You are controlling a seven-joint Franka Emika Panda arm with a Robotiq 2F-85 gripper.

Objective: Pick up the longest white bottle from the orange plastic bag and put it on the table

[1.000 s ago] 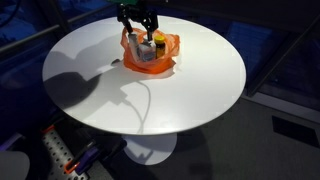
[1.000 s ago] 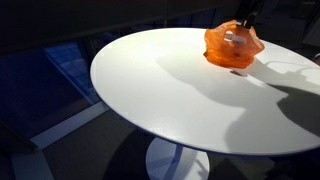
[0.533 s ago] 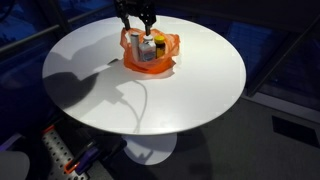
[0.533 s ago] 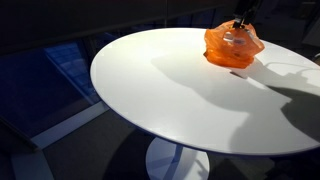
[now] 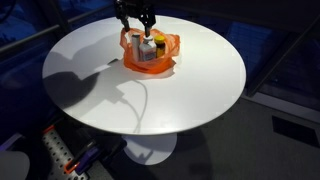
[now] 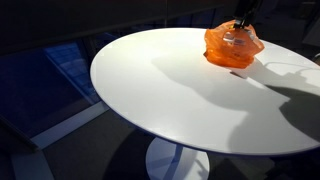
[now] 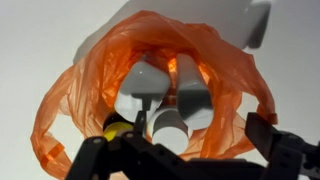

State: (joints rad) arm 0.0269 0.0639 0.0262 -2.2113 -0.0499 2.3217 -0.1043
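The orange plastic bag (image 5: pixel 150 55) sits open on the far side of the round white table (image 5: pixel 140 95); it also shows in an exterior view (image 6: pixel 233 44). In the wrist view the bag (image 7: pixel 75 100) holds several white bottles seen end-on: one (image 7: pixel 145 80) at upper left, one (image 7: pixel 170 125) at the middle, one (image 7: pixel 207 100) to the right. I cannot tell which is longest. My gripper (image 7: pixel 201 127) is open and empty, just above the bag's mouth, with the middle bottle beside its left finger (image 7: pixel 140 122). It hovers over the bag in both exterior views (image 5: pixel 137 20) (image 6: pixel 243 14).
A yellow and black item (image 7: pixel 117 128) lies in the bag beside the bottles. The table's near half (image 6: pixel 180 100) is bare white surface. Dark floor and blue windows surround the table; some coloured equipment (image 5: pixel 70 160) stands low beside it.
My gripper shifted slightly above the bag between one second and half a second ago; since then it has kept moving slowly. The bag has not moved, but the bottles have shifted a little.
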